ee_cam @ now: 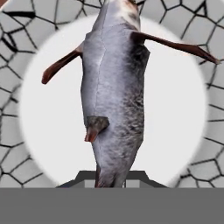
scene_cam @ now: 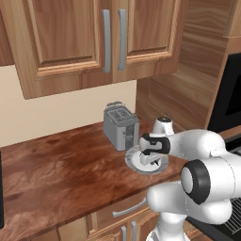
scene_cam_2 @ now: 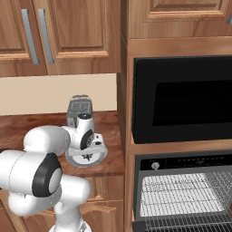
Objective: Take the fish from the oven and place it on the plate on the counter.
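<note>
the fish (ee_cam: 114,100), pinched tail-end in the gripper (ee_cam: 112,180), hangs over the plate (ee_cam: 175,131); letting go this high could bounce it onto the counter (scene_cam: 61,174).

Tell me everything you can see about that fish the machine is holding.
The fish looks grey and silvery, with a slender body, thin reddish-brown fins spreading to either side and a small reddish fin low on its belly. In the hand view it hangs lengthwise from the shut gripper, which clamps one end, right over the pale middle of the round plate with its cracked-pattern rim. Whether it already touches the plate cannot be told.
</note>
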